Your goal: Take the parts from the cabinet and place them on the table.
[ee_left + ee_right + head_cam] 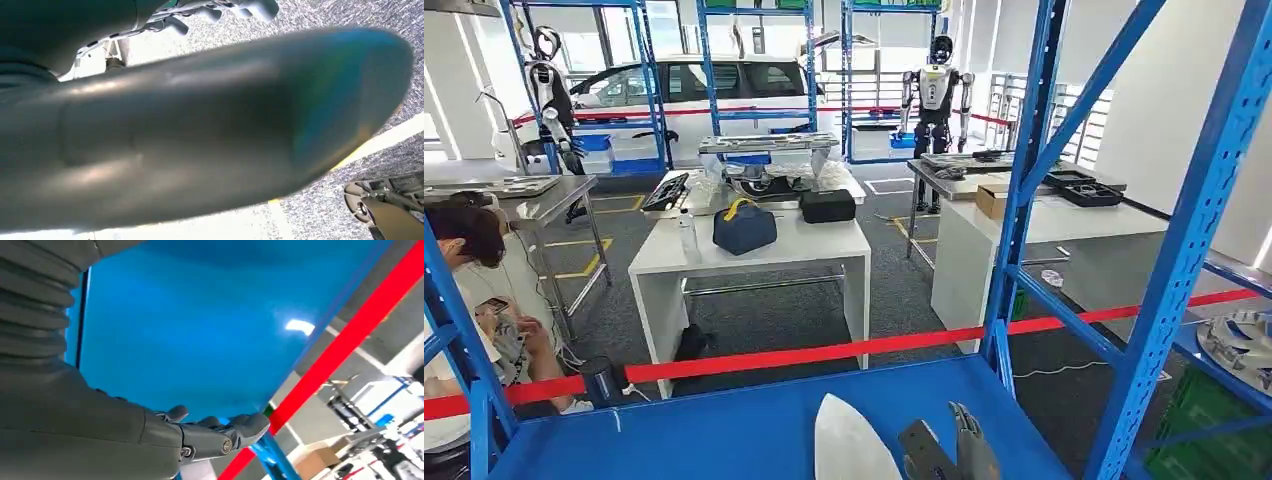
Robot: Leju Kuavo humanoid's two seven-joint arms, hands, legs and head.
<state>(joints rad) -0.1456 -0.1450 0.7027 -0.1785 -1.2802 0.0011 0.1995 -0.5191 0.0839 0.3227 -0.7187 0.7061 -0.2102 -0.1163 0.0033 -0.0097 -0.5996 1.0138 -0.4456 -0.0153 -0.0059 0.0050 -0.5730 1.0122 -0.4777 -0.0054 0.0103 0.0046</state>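
A long, smooth silver part (849, 440) pokes up at the bottom of the head view, its pale tip over the blue cabinet shelf (724, 430). Close to the left wrist camera the same silver part (210, 135) lies across my left hand, whose fingers (220, 10) curl round its far side, so the hand grips it. My right hand (949, 450) is just right of the part's tip. In the right wrist view, the right hand (210, 432) has its fingers stretched out flat near the blue shelf (200, 330), with nothing in them.
Blue rack uprights (1024, 190) and a diagonal brace (1194, 230) frame the right side. A red tape (824, 352) runs behind the shelf. Beyond it stands a white table (754, 255) with a navy bag (744, 228). A person (469, 300) sits at the left.
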